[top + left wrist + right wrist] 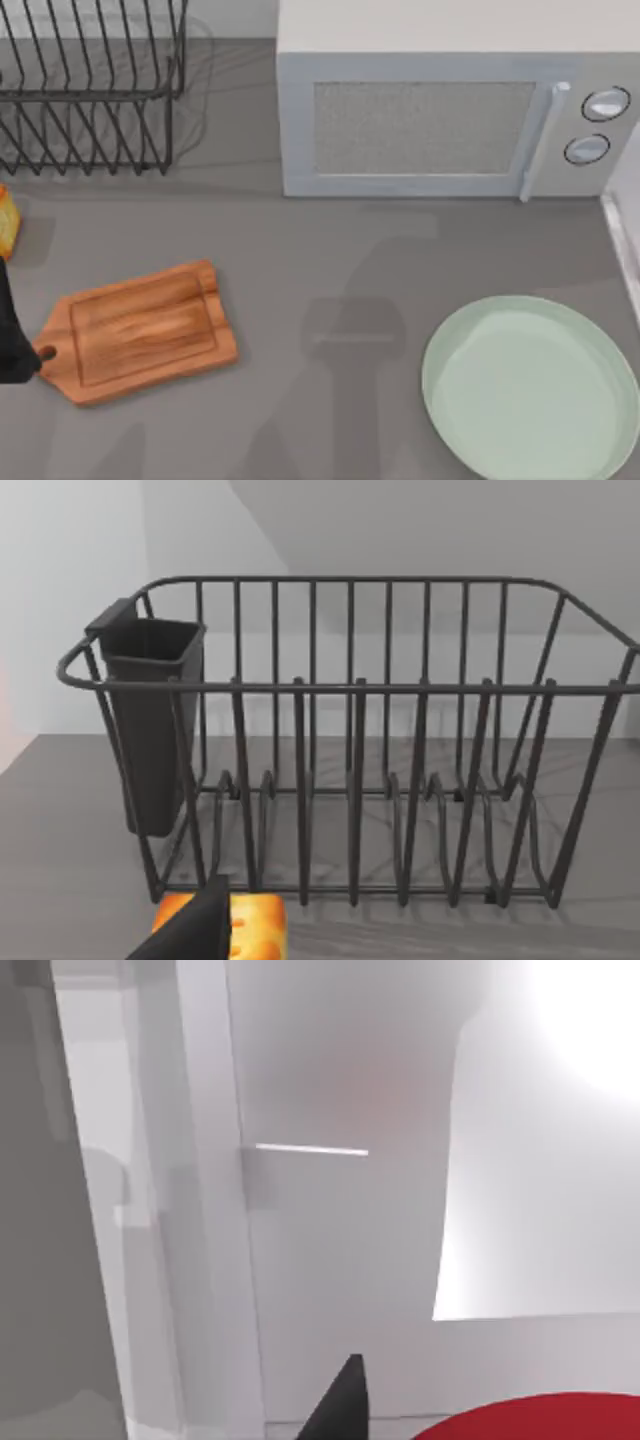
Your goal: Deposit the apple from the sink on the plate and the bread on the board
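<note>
A: Right wrist view: the apple [540, 1418] sits nearest, red at the frame's lower edge, beside one dark finger [335, 1405]; claw grip can't tell.

B: Left?

A: Bread [6, 222] at top view's left edge, above the board [140, 330]. Left claw grip can't tell. Plate [535, 390] lower right. Rack [350, 740] beyond on the bench [330, 260].

A rendered kitchen counter is shown. A pale grey box-shaped microwave [450, 120] with 2 round knobs is set at the back of the smooth grey countertop [330, 260], a dark wire dish rack [350, 740] with a black utensil cup [150, 720] beside it. A reddish-brown wooden cutting board [140, 330] and a large round pale green plate [530, 390] are laid in front.
</note>
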You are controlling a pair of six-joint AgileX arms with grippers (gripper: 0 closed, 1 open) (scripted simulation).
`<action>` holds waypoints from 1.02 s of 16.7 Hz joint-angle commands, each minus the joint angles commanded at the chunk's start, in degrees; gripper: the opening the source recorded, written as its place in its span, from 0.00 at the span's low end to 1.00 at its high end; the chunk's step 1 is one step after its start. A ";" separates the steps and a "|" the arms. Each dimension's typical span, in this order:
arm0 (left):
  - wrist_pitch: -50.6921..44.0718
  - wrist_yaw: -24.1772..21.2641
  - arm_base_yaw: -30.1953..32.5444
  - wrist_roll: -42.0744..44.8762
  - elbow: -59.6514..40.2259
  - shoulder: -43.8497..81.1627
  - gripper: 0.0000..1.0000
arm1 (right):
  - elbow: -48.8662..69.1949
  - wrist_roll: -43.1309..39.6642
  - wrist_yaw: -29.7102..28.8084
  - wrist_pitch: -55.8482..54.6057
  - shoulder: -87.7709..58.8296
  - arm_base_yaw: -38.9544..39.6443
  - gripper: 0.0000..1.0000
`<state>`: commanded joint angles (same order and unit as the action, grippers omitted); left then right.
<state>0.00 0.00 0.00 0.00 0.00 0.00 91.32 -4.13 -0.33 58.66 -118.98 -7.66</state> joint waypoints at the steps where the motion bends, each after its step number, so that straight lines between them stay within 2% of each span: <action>1: 0.00 0.00 0.00 0.00 0.00 0.00 1.00 | -1.34 1.80 -0.15 0.91 1.55 1.33 0.00; 10: 0.00 0.00 0.00 0.00 0.00 0.00 1.00 | -14.60 21.11 -0.89 8.49 16.23 18.76 0.00; 17: 0.00 0.00 0.00 0.00 0.00 0.00 1.00 | -19.37 32.89 -0.04 9.83 24.29 34.31 0.00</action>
<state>0.00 0.00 0.00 0.00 0.00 0.00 71.94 28.77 -0.37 68.49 -94.70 26.65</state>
